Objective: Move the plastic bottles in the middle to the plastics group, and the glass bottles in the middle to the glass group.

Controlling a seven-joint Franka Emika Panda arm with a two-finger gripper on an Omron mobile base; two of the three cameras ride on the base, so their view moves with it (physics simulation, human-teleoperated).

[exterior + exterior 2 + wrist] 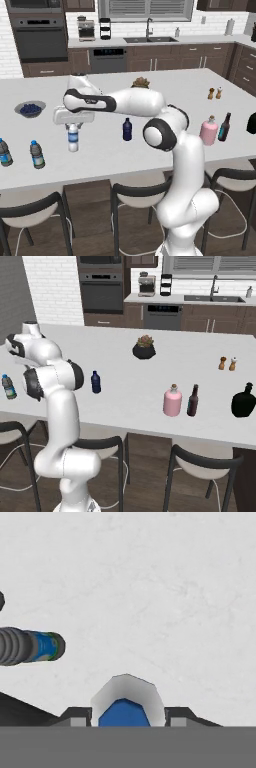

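Claw (73,125) squeezed tight around clear bottle (73,138) with blue cap, up off the white counter (165,95); near two blue-capped bottles (36,154) — navy bottle (127,129) mid-counter; pink bottle (208,131) beside dark brown bottle (224,127).

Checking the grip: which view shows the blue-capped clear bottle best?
The left base view: the blue-capped clear bottle hangs whole under the gripper. The hand view shows its top end between the fingertips.

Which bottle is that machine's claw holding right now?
On the long white counter, look left, under the arm's gripper. It holds a small clear bottle with a blue cap and pale blue label. The two bottles further left are greyish with blue caps.
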